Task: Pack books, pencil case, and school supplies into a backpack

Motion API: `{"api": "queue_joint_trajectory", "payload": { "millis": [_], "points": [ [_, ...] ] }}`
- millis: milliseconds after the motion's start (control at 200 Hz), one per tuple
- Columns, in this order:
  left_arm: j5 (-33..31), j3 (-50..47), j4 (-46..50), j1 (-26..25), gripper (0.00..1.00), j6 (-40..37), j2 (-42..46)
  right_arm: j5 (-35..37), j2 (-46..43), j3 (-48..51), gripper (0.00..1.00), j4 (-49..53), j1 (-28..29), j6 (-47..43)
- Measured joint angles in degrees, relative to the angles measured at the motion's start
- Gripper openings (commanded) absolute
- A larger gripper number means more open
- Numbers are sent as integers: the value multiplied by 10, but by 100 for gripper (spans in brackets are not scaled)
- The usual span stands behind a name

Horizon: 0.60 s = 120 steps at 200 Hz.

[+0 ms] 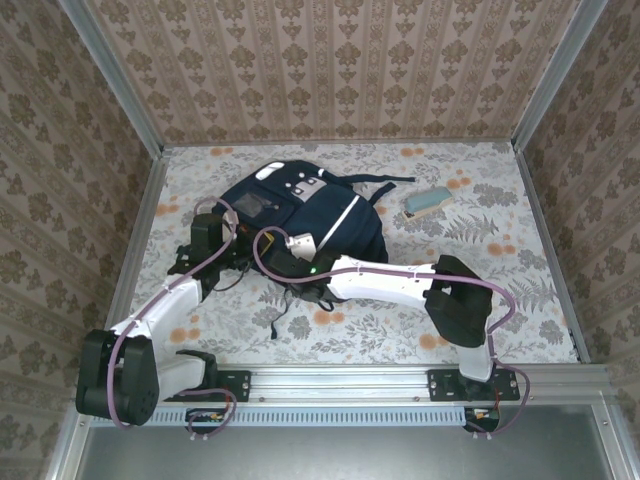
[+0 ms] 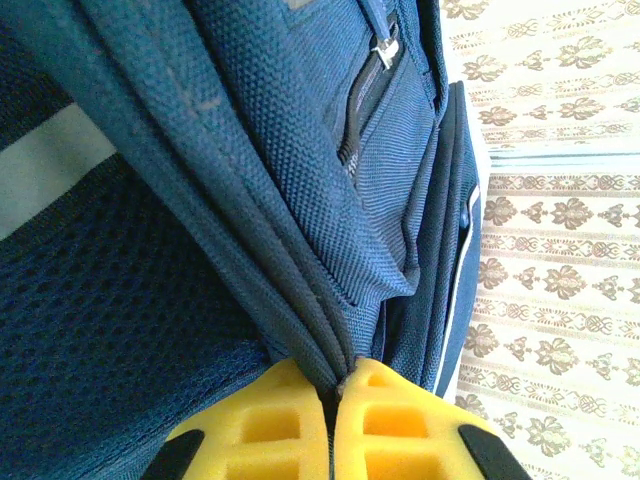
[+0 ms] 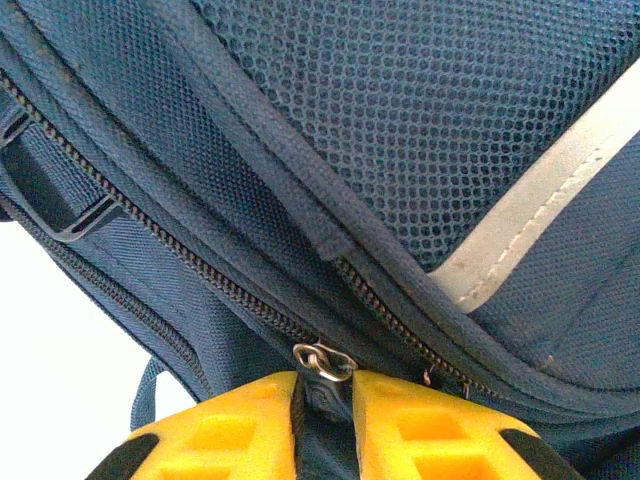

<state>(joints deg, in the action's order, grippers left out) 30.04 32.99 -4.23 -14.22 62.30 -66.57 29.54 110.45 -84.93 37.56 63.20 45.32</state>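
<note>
The navy backpack (image 1: 310, 210) lies flat in the middle of the table, its white stripes facing up. At its left edge my left gripper (image 1: 232, 242) is shut on a fold of the bag's fabric; in the left wrist view the yellow fingers (image 2: 290, 420) pinch that seam (image 2: 300, 290). My right gripper (image 1: 292, 262) sits at the bag's near edge. In the right wrist view it (image 3: 325, 385) is shut on a dark zipper pull (image 3: 322, 362) with a metal ring. A teal oblong pouch (image 1: 425, 201), perhaps the pencil case, lies right of the bag. The books are out of view.
Dark straps (image 1: 385, 183) trail from the backpack's top right and near side. Patterned walls box in the floral table (image 1: 480, 250) on three sides. The arm rail (image 1: 330, 385) runs along the near edge.
</note>
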Motion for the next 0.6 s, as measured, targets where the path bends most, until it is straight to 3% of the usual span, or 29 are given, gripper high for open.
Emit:
{"api": "queue_joint_trajectory", "payload": {
  "millis": [220,600],
  "points": [
    [0,0,0,0,0,0,0,2,6,-5,30,2,0,-4],
    [-2,0,0,1,0,0,3,97,15,-36,20,50,1,-53]
  ]
}}
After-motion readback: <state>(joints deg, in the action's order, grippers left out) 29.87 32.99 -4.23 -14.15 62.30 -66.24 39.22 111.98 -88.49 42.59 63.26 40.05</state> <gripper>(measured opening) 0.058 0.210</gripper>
